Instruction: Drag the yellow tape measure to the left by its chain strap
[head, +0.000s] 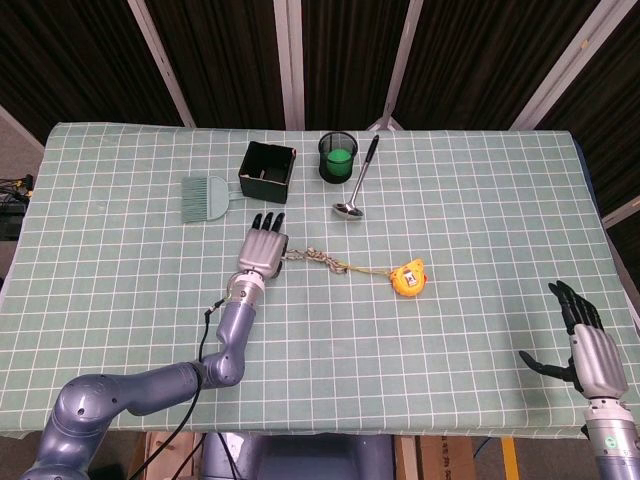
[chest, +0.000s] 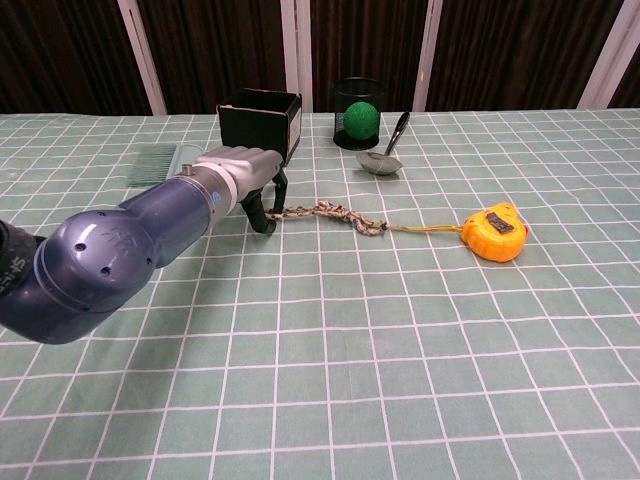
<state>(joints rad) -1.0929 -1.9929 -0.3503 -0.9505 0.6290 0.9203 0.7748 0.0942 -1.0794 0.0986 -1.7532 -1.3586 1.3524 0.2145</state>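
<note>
The yellow tape measure (head: 408, 278) (chest: 494, 232) lies right of the table's middle. Its braided chain strap (head: 318, 257) (chest: 335, 213) runs leftward along the cloth. My left hand (head: 263, 247) (chest: 245, 175) hovers over the strap's left end, palm down, its dark fingertips (chest: 266, 216) reaching to the cloth right at that end. The fingers are stretched out and nothing is pinched between them. At the table's front right corner my right hand (head: 585, 340) is open and holds nothing; the chest view does not show it.
A black box (head: 267, 171) (chest: 260, 118) stands just behind my left hand, with a green brush (head: 205, 197) (chest: 158, 163) to its left. Further right are a mesh cup holding a green ball (head: 338, 157) (chest: 359, 115) and a metal ladle (head: 357, 180) (chest: 388, 150).
</note>
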